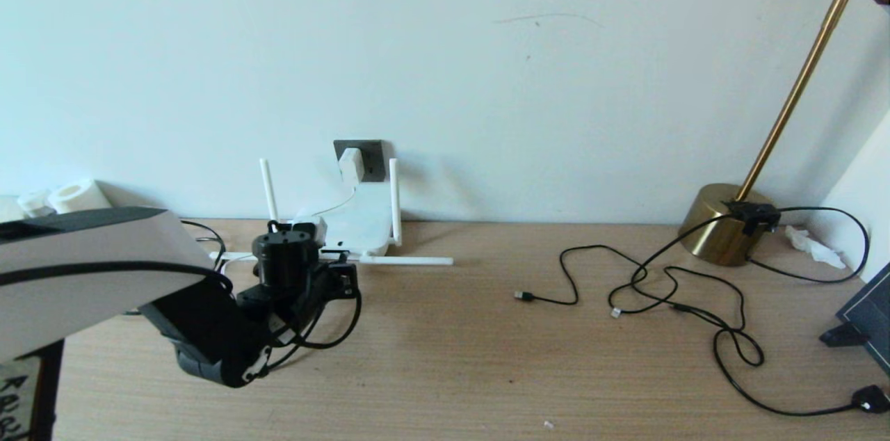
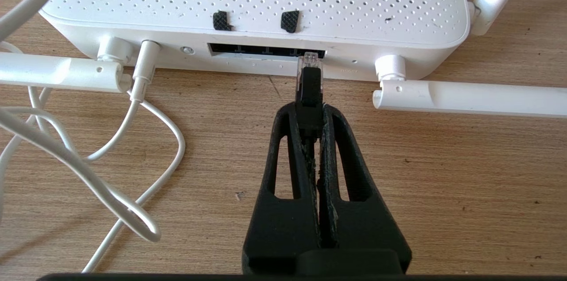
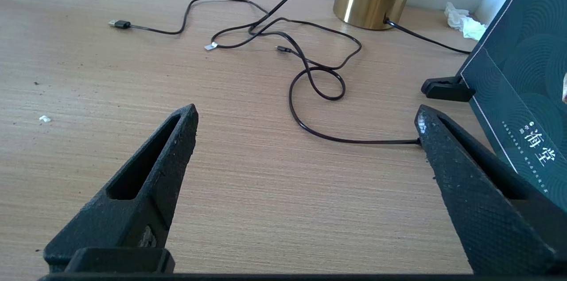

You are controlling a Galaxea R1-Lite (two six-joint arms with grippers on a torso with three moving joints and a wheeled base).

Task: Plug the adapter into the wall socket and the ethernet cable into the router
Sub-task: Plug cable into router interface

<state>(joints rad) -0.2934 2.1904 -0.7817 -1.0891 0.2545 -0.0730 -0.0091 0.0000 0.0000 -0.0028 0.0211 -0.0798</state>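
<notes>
Left gripper (image 2: 310,115) is clamped narrow on the ethernet cable (image 2: 309,88) just behind its clear plug — the plug tip sits at the mouth of the dark port slot on the router's edge; whether it is seated cannot be told. Right gripper (image 3: 305,126) stands wide open and holds nothing, well above the table (image 1: 445,357) toward its right edge.

Table carries the router (image 1: 361,222) at its back edge, left of centre, against the wall. Wall socket (image 1: 370,157) sits on the wall directly above the router — the adapter (image 1: 351,164) is plugged into it, its white cord (image 2: 146,139) running to the router's edge.
</notes>
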